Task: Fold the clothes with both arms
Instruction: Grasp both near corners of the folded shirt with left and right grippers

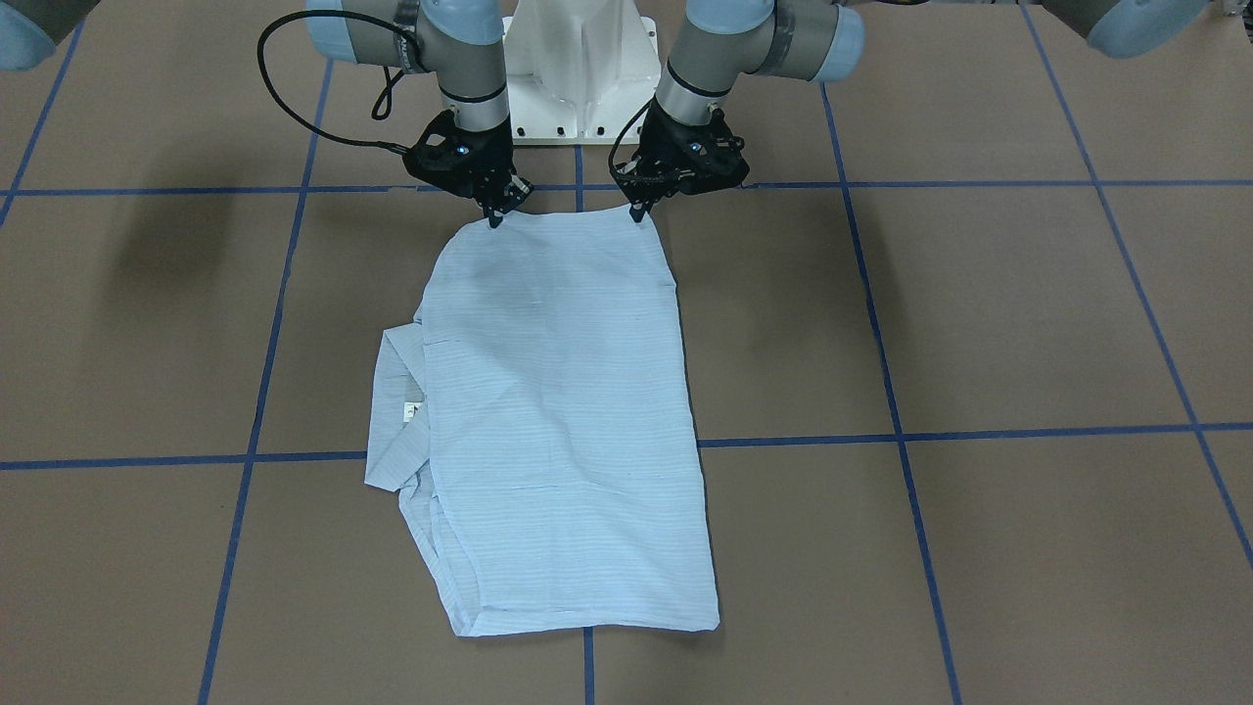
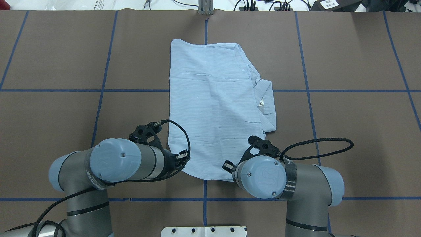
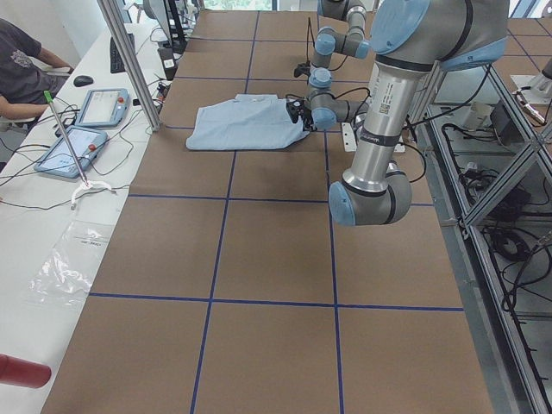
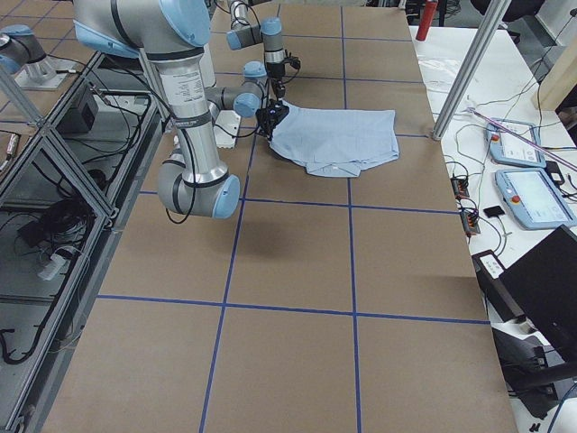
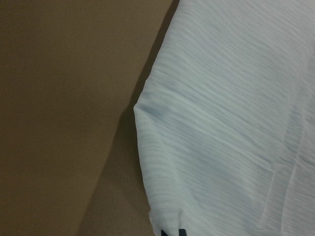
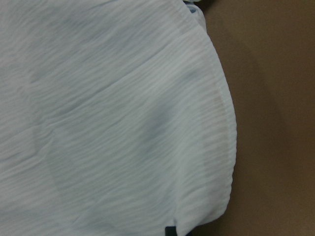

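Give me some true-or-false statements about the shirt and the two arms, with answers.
1. The left end effector and right end effector both meet the shirt at its edge nearest the robot. True.
2. The shirt hangs clear of the table. False: it lies spread on it.
3. The neck tag shows on the robot's left side. False: it is on the robot's right.
4. Blue lines cross the table. True.
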{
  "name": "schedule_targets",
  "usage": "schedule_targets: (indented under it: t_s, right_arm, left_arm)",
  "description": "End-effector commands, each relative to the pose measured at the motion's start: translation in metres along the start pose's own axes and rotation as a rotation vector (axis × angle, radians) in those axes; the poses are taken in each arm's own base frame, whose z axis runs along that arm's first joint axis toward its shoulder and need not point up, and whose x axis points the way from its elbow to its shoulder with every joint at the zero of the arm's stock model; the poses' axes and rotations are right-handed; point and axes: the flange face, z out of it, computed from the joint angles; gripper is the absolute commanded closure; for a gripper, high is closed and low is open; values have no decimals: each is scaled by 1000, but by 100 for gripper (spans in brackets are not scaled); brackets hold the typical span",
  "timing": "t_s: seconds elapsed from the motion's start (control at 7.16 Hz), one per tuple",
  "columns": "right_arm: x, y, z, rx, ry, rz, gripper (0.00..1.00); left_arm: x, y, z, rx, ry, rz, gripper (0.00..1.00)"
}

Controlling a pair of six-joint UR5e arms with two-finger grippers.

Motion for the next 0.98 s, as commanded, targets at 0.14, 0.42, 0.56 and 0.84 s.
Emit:
schedule_targets:
  t_s: [0.14,0.42,0.56,0.84]
  right_arm:
    - [13,10,-44,-65,-63,-1,100]
    - [24,20,-90,-189,-97,-13,100]
    - [27,26,-106,-262,-97,-23,100]
    - [42,36,-141,-434,-82,-46,100]
  left_arm:
    - [3,36,-43,-56,12,26,100]
    - [4,59,-94,-88,6,33,100]
    - [3,70,-113,-143,-1,-4,100]
    - [-2,90,-147,-194,3,-14,100]
